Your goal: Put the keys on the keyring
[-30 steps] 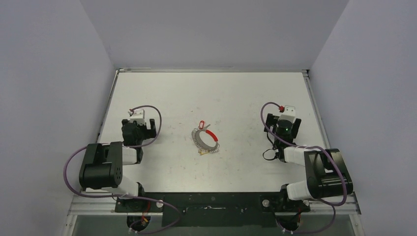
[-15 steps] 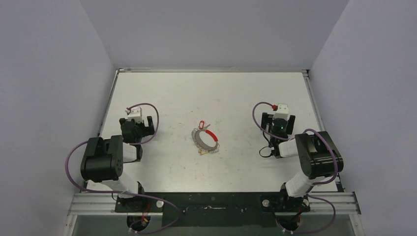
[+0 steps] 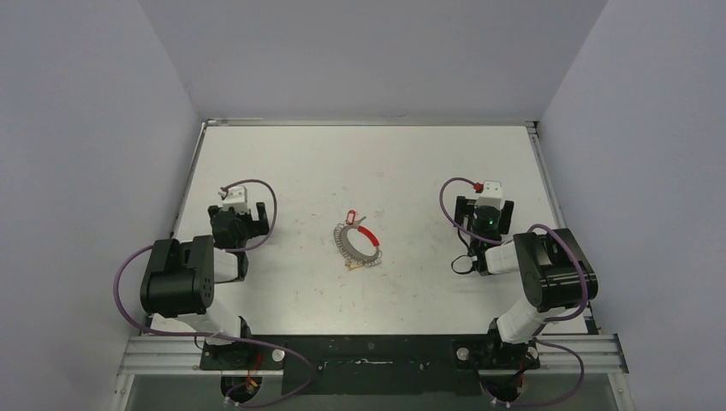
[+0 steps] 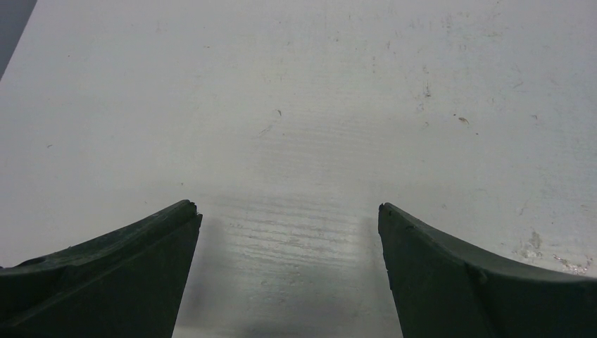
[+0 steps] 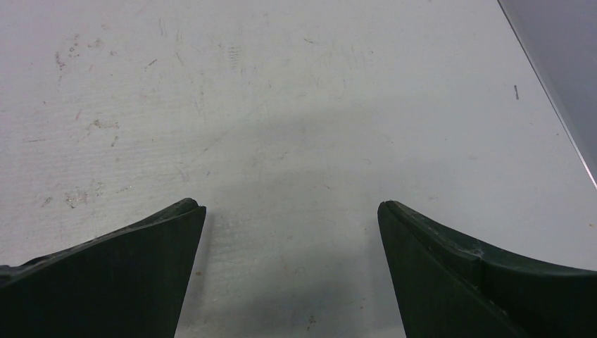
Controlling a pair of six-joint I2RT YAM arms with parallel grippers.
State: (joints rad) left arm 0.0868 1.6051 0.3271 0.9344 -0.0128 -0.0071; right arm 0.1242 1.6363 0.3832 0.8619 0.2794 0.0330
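Keyring [image 3: 357, 243] flat at centre of worktop [image 3: 360, 163], red sleeve [image 3: 368, 233] slanting along far-right arc, red-headed key [image 3: 349, 216] at far edge, heading too small to read, left pincer [image 4: 288, 211], right pincer [image 5: 291, 208] both gaping, empty

No legible text — none anywhere

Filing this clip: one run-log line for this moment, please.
left claw: open, empty | right claw: open, empty | keyring: on table, between claws, untouched | keys: beside keyring, threading unclear
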